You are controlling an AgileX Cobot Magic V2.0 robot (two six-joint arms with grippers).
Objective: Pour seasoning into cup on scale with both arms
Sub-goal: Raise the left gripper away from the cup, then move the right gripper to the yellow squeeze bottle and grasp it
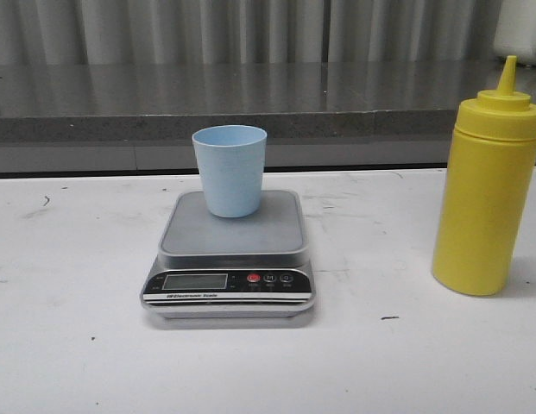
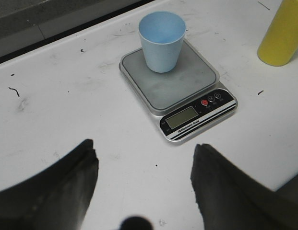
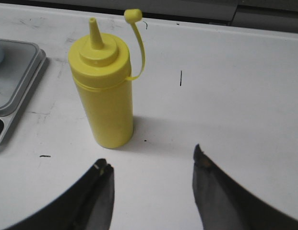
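The pale blue cup (image 1: 230,170) stands upright on the back of the silver scale (image 1: 230,259) at the table's middle. It looks empty in the left wrist view (image 2: 161,41), where the scale (image 2: 180,91) shows too. The yellow seasoning bottle (image 1: 486,189) stands upright at the right, its tethered cap off the nozzle in the right wrist view (image 3: 103,88). My left gripper (image 2: 141,148) is open and empty, short of the scale's front. My right gripper (image 3: 151,160) is open and empty, short of the bottle. Neither gripper shows in the front view.
The white table (image 1: 78,345) has small dark marks. A grey ledge (image 1: 95,129) and a corrugated wall run along its far edge. A corner of the scale (image 3: 14,81) lies beside the bottle in the right wrist view.
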